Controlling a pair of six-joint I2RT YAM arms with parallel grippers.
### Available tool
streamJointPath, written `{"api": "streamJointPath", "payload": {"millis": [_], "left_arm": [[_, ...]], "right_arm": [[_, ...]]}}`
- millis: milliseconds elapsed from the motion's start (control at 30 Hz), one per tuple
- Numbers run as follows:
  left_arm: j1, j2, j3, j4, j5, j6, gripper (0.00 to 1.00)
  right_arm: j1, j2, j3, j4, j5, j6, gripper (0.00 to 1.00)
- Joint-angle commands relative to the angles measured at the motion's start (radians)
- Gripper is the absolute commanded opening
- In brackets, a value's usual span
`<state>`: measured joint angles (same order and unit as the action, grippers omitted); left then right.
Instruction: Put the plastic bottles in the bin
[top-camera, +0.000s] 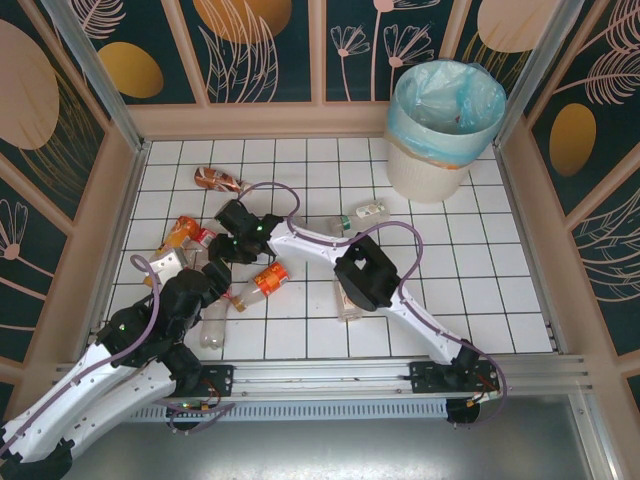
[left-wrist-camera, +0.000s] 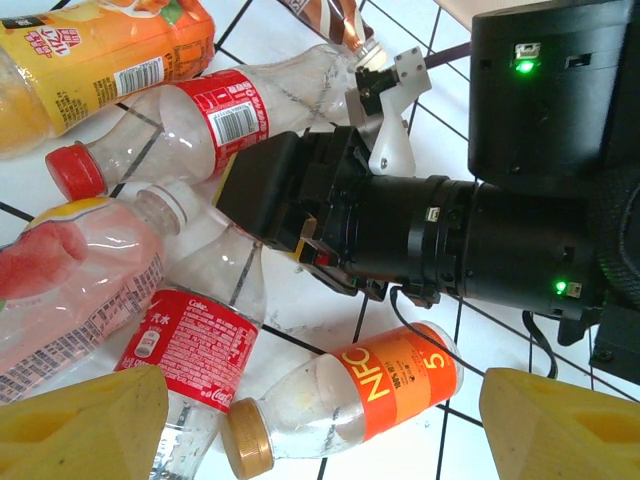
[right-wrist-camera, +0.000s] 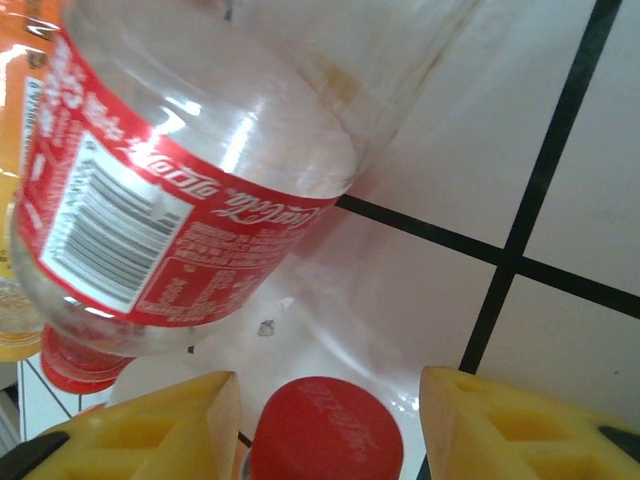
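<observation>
- Plastic bottles (top-camera: 183, 232) are mostly heaped on the left-middle of the tiled bench (top-camera: 450, 280). That's well apart from the bin (top-camera: 445, 125), which stands in the far right corner with its light blue liner.
- Strays: a brownish bottle (top-camera: 215, 180) lies behind the heap, a small white-labelled one (top-camera: 372, 211) lies nearer the bin, and a clear one (top-camera: 347, 300) sits partly under the right arm.
- Looks-wise, the left wrist view shows an orange NFC bottle (left-wrist-camera: 370, 385) with a tan cap, a red-labelled cola bottle (left-wrist-camera: 215, 115), a pink peach bottle (left-wrist-camera: 70, 280) and an orange juice bottle (left-wrist-camera: 90, 45). All are lying down, touching or overlapping.
- Handling guess: most look empty or close to it, so they're light, thin-walled and squashy. They're also round and slick enough to roll or squirt out of a pinch.
- I'd grab at the neck or cap, the stiff part, or squeeze gently across the middle of the body.
- Right tool (right-wrist-camera: 330, 430): the yellow fingers are spread either side of a red cap (right-wrist-camera: 325, 440) with slim gaps, so not pinching it as far as I can see. A cola label sits just beyond. I can't tell which body that cap belongs to.
- Left tool (left-wrist-camera: 320, 430): the fingers are wide apart and hold nothing, hovering over the heap beside the NFC bottle.
</observation>
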<state>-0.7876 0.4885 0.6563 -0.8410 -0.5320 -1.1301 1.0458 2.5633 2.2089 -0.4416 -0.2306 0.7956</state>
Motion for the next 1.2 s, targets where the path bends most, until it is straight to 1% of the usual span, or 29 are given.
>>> {"api": "streamJointPath", "payload": {"millis": [0,233,267,300,400,500,533,633,800,900,933,967,1033,1100,1167], "left_arm": [[-0.002,-0.011,-0.006,0.011,0.0,0.01,0.82],[-0.002,-0.011,0.016,0.006,-0.011,0.019,0.81],[-0.002,-0.009,0.023,0.004,-0.015,0.022,0.81],[-0.001,-0.008,0.031,0.002,-0.021,0.026,0.81],[-0.001,-0.001,0.058,-0.007,-0.034,0.038,0.81],[-0.002,0.01,0.087,-0.014,-0.048,0.055,0.81],[-0.001,0.013,0.097,-0.016,-0.053,0.06,0.81],[-0.002,0.025,0.134,-0.021,-0.07,0.081,0.8],[-0.002,0.049,0.218,-0.021,-0.102,0.137,0.8],[-0.002,0.075,0.298,-0.017,-0.128,0.199,0.78],[-0.002,0.086,0.31,-0.013,-0.138,0.224,0.78],[-0.001,0.1,0.363,-0.006,-0.146,0.254,0.78],[-0.002,0.127,0.414,0.021,-0.154,0.32,0.78],[-0.001,0.162,0.459,0.06,-0.15,0.39,0.77],[-0.002,0.212,0.505,0.105,-0.138,0.461,0.76]], "right_arm": [[-0.005,0.018,-0.017,0.017,-0.005,0.016,0.49],[-0.005,-0.016,-0.016,0.015,0.024,0.005,0.4],[-0.004,-0.03,-0.017,0.014,0.038,0.0,0.39],[-0.003,-0.044,-0.022,0.013,0.053,-0.007,0.35],[-0.003,-0.096,-0.043,0.015,0.108,-0.028,0.32],[-0.001,-0.157,-0.08,0.038,0.152,-0.048,0.25],[0.0,-0.174,-0.09,0.048,0.161,-0.052,0.24],[0.003,-0.23,-0.116,0.082,0.182,-0.072,0.17],[0.006,-0.307,-0.122,0.127,0.198,-0.118,0.1],[0.008,-0.354,-0.104,0.14,0.236,-0.17,0.01],[0.008,-0.373,-0.093,0.143,0.241,-0.192,0.0],[0.008,-0.391,-0.079,0.145,0.275,-0.227,0.0],[0.008,-0.426,-0.049,0.142,0.334,-0.299,0.0],[0.008,-0.463,-0.013,0.137,0.419,-0.384,0.0],[0.007,-0.503,0.022,0.129,0.551,-0.507,0.0]]}}
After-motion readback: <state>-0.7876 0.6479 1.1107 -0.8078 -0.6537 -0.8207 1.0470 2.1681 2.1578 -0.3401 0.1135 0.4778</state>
